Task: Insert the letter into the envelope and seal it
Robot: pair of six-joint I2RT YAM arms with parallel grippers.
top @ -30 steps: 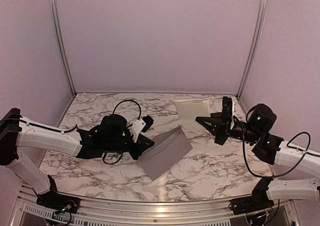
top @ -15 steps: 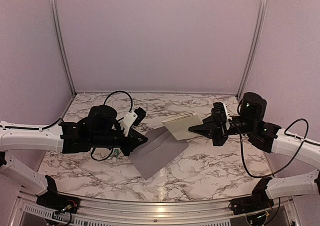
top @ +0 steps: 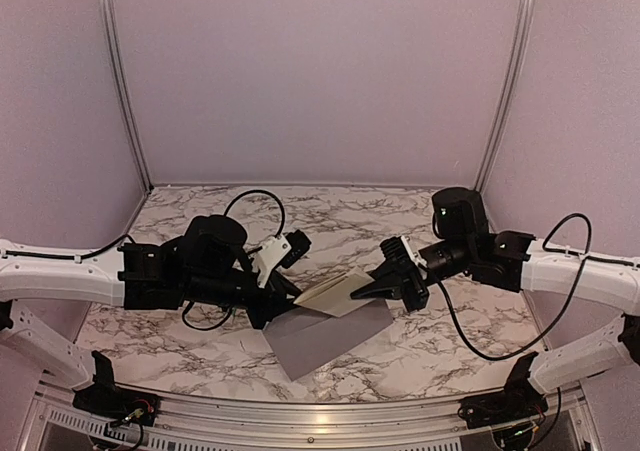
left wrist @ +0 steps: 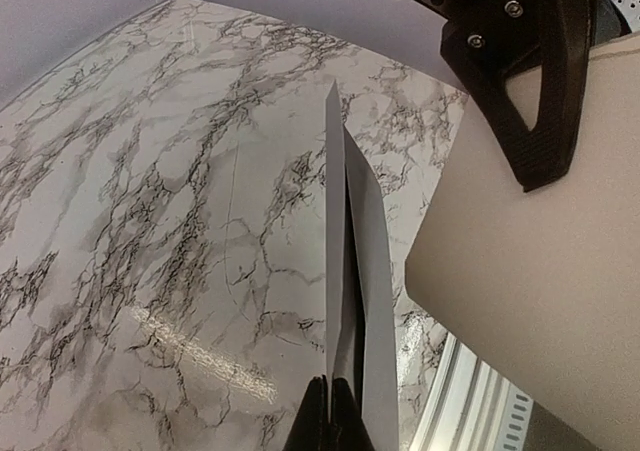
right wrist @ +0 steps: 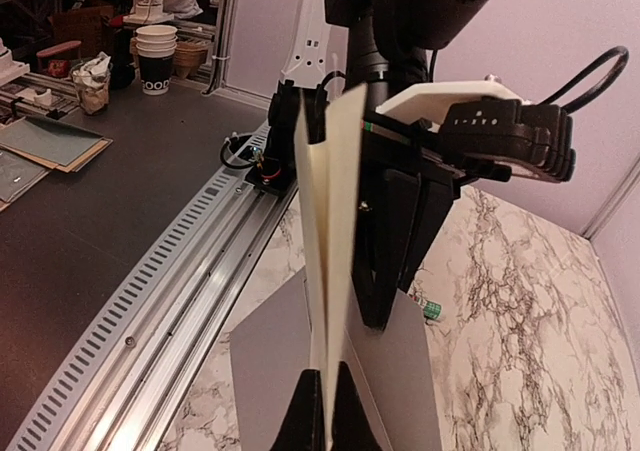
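Letter (top: 335,293): moved from upper right of centre down to frame centre since the earlier frame. It now overlaps the upper edge of the envelope (top: 335,336), with the right gripper (top: 362,294) clenched on it.
Envelope: lower centre, above the table (top: 450,341); the left gripper (top: 284,299) is clamped on its left edge.
Envelope's opening is hidden behind the letter, and whether the two touch cannot be told.

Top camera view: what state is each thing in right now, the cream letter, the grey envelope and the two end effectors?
Letter: folded, held clear of the table, not visibly inside anything yet.
Envelope: unsealed, held clear of the table.
Left end effector: shut on the envelope's edge.
Right end effector: shut on the letter's edge.
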